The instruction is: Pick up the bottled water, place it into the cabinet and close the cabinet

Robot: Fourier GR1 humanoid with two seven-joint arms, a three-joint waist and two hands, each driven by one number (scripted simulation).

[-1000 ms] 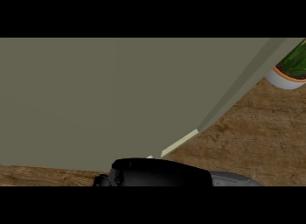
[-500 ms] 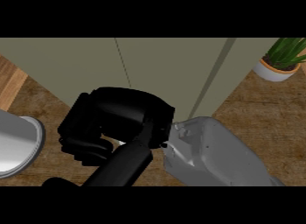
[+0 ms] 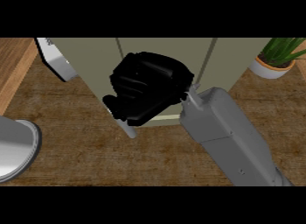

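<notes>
My right hand [image 3: 147, 87] shows its back in front of the olive cabinet [image 3: 94, 65]. Its fingers curl under toward the lower left. The grey right forearm [image 3: 230, 135] runs up to it from the lower right. A pale narrow strip [image 3: 127, 127] sticks out below the fingers, against the cabinet's lower edge. The bottled water does not show anywhere. If the hand holds anything, the hand hides it. Vertical seams [image 3: 210, 57] divide the cabinet front into panels. My left hand is out of the picture.
A potted green plant [image 3: 278, 59] stands at the upper right on the brown counter [image 3: 104, 153]. A large grey rounded object [image 3: 7, 148] fills the left edge. A light grey slanted piece [image 3: 55, 59] sits at the cabinet's upper left, beside a wooden strip [image 3: 7, 70].
The view has swung. The cabinet front now sits higher and shows its left edge. My right hand has moved up and to the right against it, and the forearm shows at greater length.
</notes>
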